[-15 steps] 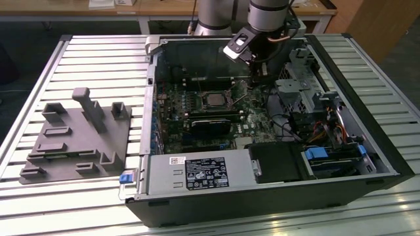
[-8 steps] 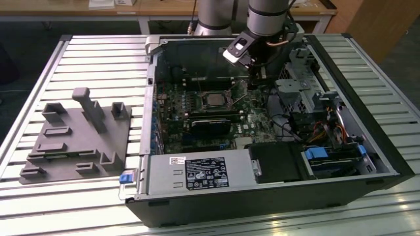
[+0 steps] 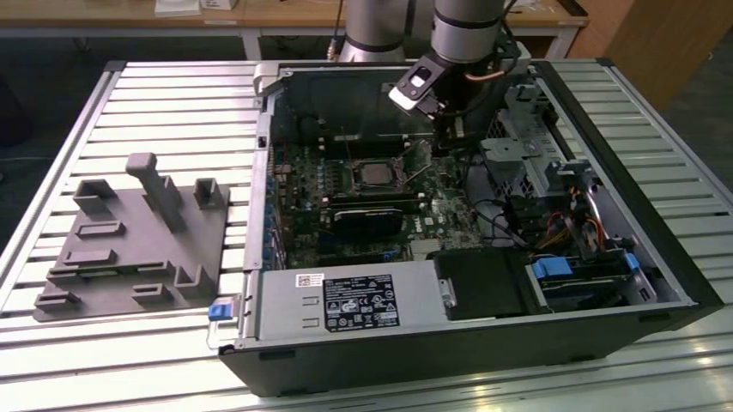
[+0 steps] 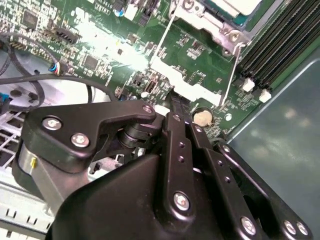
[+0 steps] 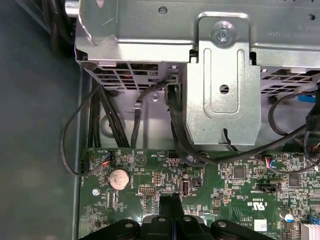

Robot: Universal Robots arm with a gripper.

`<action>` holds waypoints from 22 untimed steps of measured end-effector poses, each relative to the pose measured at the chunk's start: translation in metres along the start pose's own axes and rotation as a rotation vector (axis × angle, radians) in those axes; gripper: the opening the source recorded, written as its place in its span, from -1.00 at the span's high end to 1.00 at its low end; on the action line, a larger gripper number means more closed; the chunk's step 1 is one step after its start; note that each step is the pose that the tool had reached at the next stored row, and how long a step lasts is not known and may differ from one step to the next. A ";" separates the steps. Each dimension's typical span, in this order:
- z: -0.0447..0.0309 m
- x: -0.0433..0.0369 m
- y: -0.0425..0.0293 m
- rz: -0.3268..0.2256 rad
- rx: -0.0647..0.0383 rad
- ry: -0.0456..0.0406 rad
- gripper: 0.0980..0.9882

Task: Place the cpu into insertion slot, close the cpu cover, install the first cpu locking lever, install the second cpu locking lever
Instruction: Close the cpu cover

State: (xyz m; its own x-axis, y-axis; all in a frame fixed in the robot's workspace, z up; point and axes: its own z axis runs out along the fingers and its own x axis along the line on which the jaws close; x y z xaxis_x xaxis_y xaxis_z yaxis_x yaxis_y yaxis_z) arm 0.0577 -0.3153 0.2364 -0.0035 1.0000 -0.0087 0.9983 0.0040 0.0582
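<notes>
In the computer case [image 3: 458, 365], your end effector [image 3: 451, 136], clenched on nothing visible, hangs low over the motherboard [image 3: 430, 225] to the exterior view's right of the cpu [image 3: 372, 174] seated in the insertion slot [image 3: 348, 172]; drift could gouge components or bend a locking lever [image 4: 229, 75].

Silver-grey tubular arm [image 3: 468, 26] with black jaws studded with silver screws, apparently matte.

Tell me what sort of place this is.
Probably a robotics lab workbench: an open computer case sits on a slatted metal table, a grey moulded fixture beside it, wooden desks behind.
</notes>
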 end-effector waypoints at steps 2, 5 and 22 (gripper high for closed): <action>0.0001 0.0000 0.0004 0.000 0.023 -0.0002 0.98; 0.0003 0.0000 0.0014 0.000 0.065 0.0000 0.98; 0.0003 0.0000 -0.0046 -0.001 0.198 0.0005 0.98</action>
State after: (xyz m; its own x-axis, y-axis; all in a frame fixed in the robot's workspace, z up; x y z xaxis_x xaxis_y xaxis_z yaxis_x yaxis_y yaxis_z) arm 0.0532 -0.3152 0.2358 -0.0050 1.0000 -0.0081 0.9902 0.0038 -0.1394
